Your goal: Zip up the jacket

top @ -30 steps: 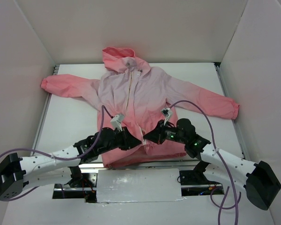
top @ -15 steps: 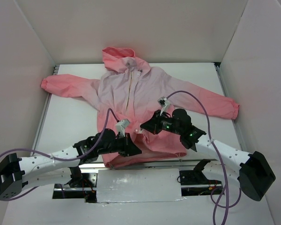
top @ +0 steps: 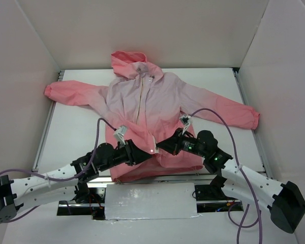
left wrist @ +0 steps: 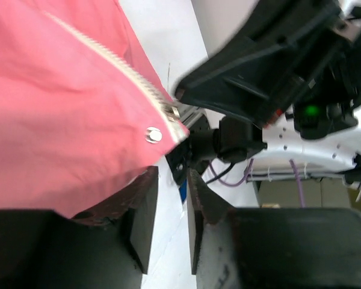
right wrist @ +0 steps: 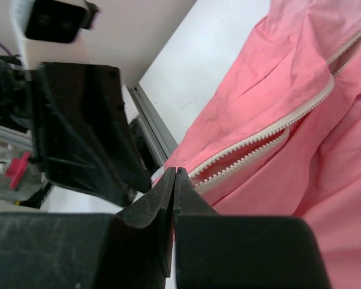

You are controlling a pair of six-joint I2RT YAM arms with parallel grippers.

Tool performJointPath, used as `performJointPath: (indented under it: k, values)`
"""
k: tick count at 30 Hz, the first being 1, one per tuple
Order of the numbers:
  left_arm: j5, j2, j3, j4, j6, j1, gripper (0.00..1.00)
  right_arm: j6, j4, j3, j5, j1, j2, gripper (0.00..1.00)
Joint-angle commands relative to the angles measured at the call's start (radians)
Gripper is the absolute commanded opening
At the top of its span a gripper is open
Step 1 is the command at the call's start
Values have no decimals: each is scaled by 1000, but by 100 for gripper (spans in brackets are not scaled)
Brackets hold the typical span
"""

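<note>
I see the jacket (top: 152, 101) flat on the table (top: 76, 127), hood far side. Thin, floppy, slick, so I'd grip the zipper (right wrist: 259, 135) tape at the hem. Right gripper (right wrist: 174, 177) jaws closed there, seemingly pinching it. Left gripper (left wrist: 171, 180) jaws narrowly apart.

Lab rig: white enclosure walls (top: 20, 76)

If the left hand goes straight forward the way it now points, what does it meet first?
Probably the lifted hem corner of the coral-pink thin windbreaker jacket, with the right hand just behind; depth is unclear.
</note>
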Motion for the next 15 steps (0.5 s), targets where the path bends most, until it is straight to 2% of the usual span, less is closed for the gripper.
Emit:
performJointPath:
  k: [1,5,8,10,13,15]
  values:
    - [-58,36,-11,151,-52,0,36,65,38,-17,87,27,-67,0]
    - [-44,81,-19,205,-121,-10,34,102,4,-15,138,42,-90,0]
    - [-81,75,-54,274,-195,-32,36,99,-32,-3,167,57,-104,0]
    - [-105,67,-71,320,-224,-50,41,91,-49,-1,187,62,-108,0]
    - [-176,68,-54,305,-286,-87,44,84,-86,5,222,77,-108,0]
    - [-219,76,-27,247,-321,-131,56,94,-112,5,256,91,-120,0]
